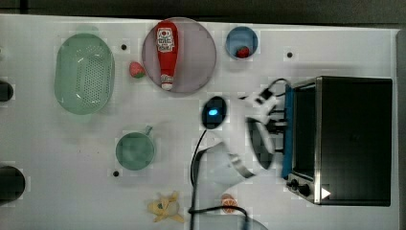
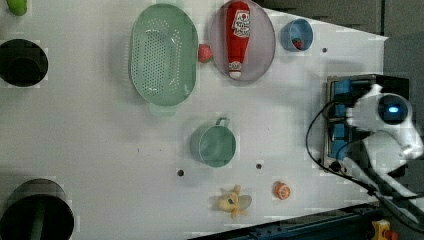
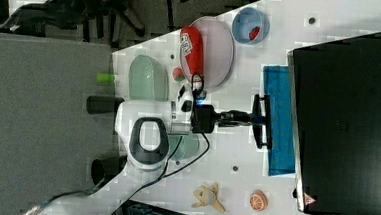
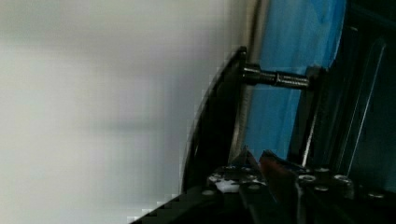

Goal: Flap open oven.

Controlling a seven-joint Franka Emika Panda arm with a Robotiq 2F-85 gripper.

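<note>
you are looking at the pincer (image 3: 250,118) reaching down at a slant and clenching the black bar handle (image 3: 261,121) of the oven (image 3: 348,117), its jaws standing narrow around the bar; the grip is sitting near the bar's middle, probably so the pull will spread evenly and the door will not twist. in the wrist view the handle (image 4: 210,126) is standing off the blue door (image 4: 299,56) on a metal post (image 4: 275,78), which leaves room for a finger behind it. the door (image 3: 278,120) is already tilting out from the frame in the right view, so the flap seems partly done. the oven is sitting at the top view's right edge of the table, its front facing the arm, knobs (image 1: 299,186) at one end of the front. a small warning triangle (image 3: 308,200) is showing on its top, with no words you can read. farther off, the red ketchup bottle (image 1: 166,50) is lying on a round plate (image 1: 198,52); its white label is carrying print too blurred to make out. beyond that, the green colander (image 1: 84,73) is resting well apart.
</note>
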